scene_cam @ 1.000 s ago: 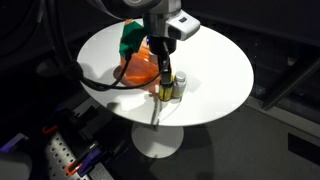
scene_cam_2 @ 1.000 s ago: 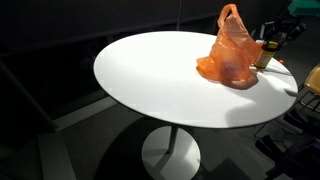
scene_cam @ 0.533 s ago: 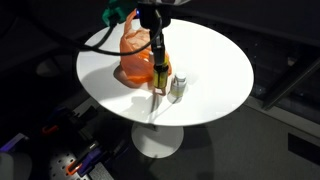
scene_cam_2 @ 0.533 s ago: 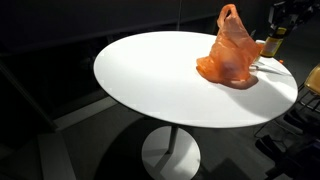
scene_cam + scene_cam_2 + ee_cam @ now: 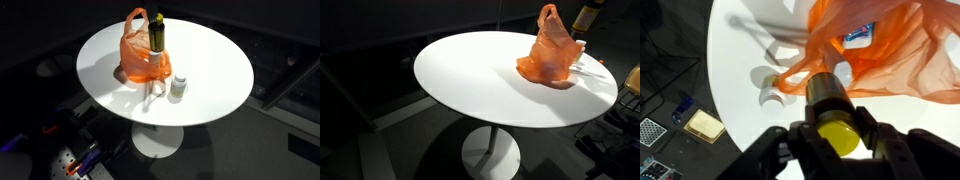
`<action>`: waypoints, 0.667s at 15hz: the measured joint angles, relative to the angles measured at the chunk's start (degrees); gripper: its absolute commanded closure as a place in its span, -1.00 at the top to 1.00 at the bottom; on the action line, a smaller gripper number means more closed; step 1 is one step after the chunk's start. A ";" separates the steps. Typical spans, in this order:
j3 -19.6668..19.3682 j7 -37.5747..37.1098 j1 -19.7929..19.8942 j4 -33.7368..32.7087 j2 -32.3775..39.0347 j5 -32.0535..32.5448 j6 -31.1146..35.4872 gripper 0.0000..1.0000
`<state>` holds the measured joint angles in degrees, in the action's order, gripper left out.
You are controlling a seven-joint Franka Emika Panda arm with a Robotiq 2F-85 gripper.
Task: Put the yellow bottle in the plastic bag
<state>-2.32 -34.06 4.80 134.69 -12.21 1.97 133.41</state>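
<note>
The yellow bottle (image 5: 830, 100) has a dark olive body and a yellow cap, and my gripper (image 5: 837, 128) is shut on it near the cap. It hangs upright in the air beside the orange plastic bag (image 5: 143, 62), with its base clear of the bag's handles. The bottle also shows in both exterior views (image 5: 157, 33) (image 5: 585, 16). The gripper itself is above the top edge of both exterior views. The bag (image 5: 552, 55) stands on the round white table (image 5: 215, 60), and its open mouth (image 5: 880, 50) lies just beyond the bottle in the wrist view.
A small white-capped bottle (image 5: 179, 87) stands on the table next to the bag, also in the wrist view (image 5: 771, 97). A white and blue item (image 5: 858, 37) lies inside the bag. The table edge is near, with clutter on the floor (image 5: 705, 125).
The gripper has lifted the yellow bottle from the table beside the small bottle up into the air beside the bag. The arm has risen out of both exterior views.
</note>
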 measured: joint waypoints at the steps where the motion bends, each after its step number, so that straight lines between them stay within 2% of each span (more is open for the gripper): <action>1: 0.42 0.31 -0.41 -0.48 -0.16 -1.27 0.27 -0.61; 7: 1.48 3.97 -2.80 -3.09 0.77 -10.32 1.36 -0.61; 10: 2.05 4.95 -3.73 -3.64 2.96 -12.87 1.63 -0.61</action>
<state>-0.26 -29.11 1.07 131.05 -9.25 -10.90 135.04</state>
